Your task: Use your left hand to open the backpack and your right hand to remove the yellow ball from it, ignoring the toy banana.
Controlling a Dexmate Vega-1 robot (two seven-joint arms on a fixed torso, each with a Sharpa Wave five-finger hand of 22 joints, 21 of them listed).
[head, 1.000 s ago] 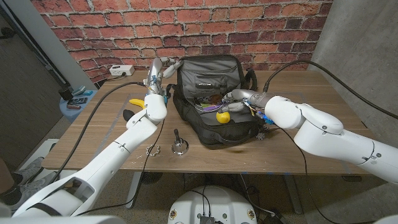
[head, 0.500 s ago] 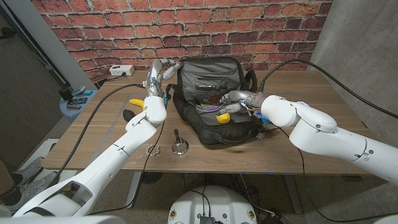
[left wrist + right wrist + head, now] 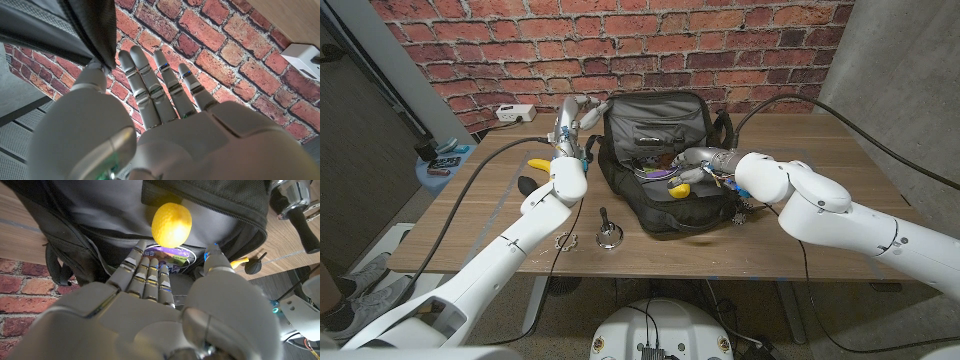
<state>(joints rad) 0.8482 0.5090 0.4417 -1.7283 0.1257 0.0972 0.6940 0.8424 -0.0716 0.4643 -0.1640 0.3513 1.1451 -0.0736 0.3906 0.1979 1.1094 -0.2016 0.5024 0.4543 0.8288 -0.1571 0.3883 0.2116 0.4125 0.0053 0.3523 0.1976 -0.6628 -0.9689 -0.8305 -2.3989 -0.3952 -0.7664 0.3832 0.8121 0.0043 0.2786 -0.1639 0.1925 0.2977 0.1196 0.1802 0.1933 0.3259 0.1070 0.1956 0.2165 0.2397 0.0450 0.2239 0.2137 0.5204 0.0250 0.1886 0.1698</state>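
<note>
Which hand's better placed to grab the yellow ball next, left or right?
Right. The right hand is inside the open backpack, fingers reaching toward the yellow ball, not yet closed on it. The left hand is at the backpack's upper left edge, holding the flap.

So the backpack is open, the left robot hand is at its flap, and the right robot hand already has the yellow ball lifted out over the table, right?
Not quite. The yellow ball is inside the open backpack; the right wrist view shows the right robot hand reaching toward it, fingers short of it. The left robot hand is at the flap, as you said.
</note>
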